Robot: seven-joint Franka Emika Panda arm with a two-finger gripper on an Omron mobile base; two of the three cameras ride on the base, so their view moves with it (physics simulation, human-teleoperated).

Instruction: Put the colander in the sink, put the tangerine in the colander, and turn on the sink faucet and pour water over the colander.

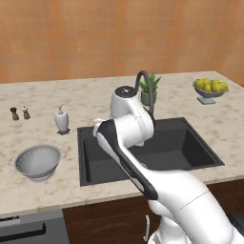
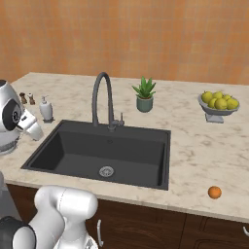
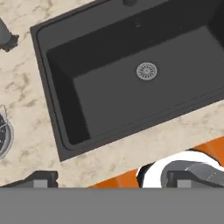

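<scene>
A simulated kitchen, with the job not yet begun. At far left the colander point(image 1: 37, 162) sits upright on the marble table point(image 1: 43, 119), beside the sink point(image 1: 90, 171) but outside it, and nothing lies in it. Behind it stand two small shakers point(image 1: 19, 113) and a white pump bottle point(image 1: 61, 119).

In the middle, the black sink holds nothing over its silver drain point(image 2: 106, 170). The robot's white arm point(image 1: 128, 128) rises above the basin, and the hand view looks down into it with the two finger tips point(image 3: 41, 179) set far apart at the bottom edge: the jaws are spread wide and grip nothing. The sink faucet point(image 2: 103, 97) arches over the back rim with no water running, a potted plant point(image 2: 144, 95) next to it.

Toward the right, a footed bowl of yellow-green fruit point(image 2: 219, 105) stands at the back, and the tangerine point(image 2: 214, 192) rests alone near the table's front edge, well apart from the colander.

By this evidence all three steps remain: colander into sink, tangerine into colander, then water.
</scene>
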